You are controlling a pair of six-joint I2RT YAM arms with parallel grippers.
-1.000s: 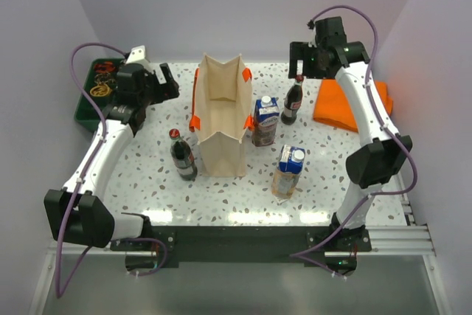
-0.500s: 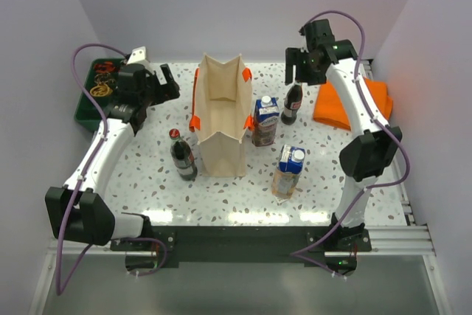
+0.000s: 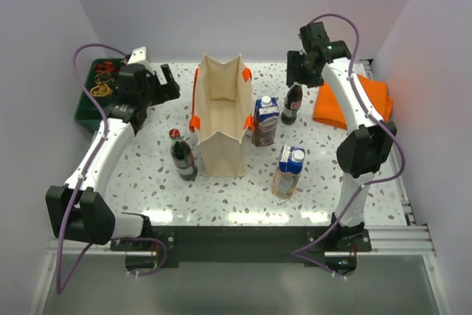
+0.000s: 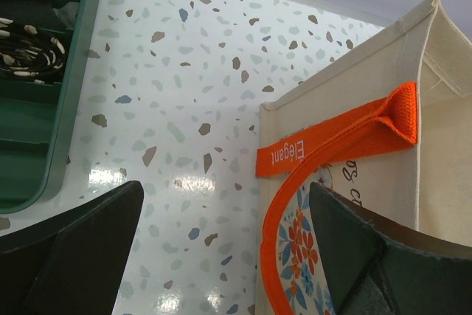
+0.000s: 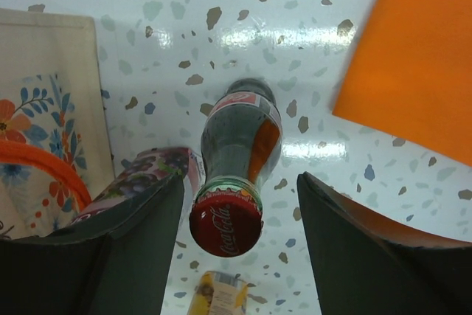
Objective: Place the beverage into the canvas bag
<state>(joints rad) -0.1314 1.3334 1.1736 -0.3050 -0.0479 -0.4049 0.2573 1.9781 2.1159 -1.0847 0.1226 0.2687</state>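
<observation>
My right pincer hangs over the cola bottle at the far side of the table, one finger on each side of its red cap. The jaws are parted at a middling width. There is a clear gap between the cap and the finger on the orange side. The other finger looks a hair off the cap, though at this angle I cannot swear it isn't brushing it. The bottle stands upright on the tabletop, not lifted.

The folded orange cloth lies just beside the bottle on one side. A purple-and-blue carton stands on its other side, between it and the canvas bag. The bag stands upright mid-table with its mouth open to the top and nothing showing inside from above.

My left pincer is spread as wide as it goes and holds nothing. It hovers by the bag's far left corner, beside the orange handle, with the green tray off to the side.

Nearer my bases stand a second cola bottle, left of the bag, and a second carton, to its right.
</observation>
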